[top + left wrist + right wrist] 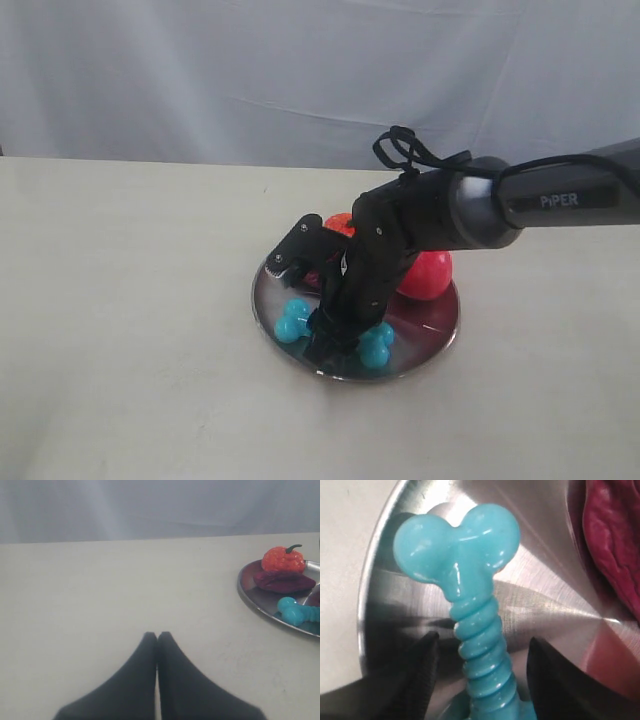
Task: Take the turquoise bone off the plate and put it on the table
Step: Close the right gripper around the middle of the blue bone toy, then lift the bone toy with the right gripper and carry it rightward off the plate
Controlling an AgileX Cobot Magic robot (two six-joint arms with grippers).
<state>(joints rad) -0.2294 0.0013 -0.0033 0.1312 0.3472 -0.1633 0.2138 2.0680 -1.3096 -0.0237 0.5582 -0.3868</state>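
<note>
Jaws of the right gripper (481,647) stand apart astride the ribbed shaft of the turquoise bone (293,322), on the plate (440,318), lower centre. Rubbery, light, probably slick; mid-shaft grip advised. Left gripper (157,637) jaws together.

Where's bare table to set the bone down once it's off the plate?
The widest bare table lies left of the plate in the exterior view, out toward the shut left claw. There is more in front of the plate. The plate itself is crowded: bone, red ball, orange toy, maroon toy, and the open right claw straddling the bone.
</note>
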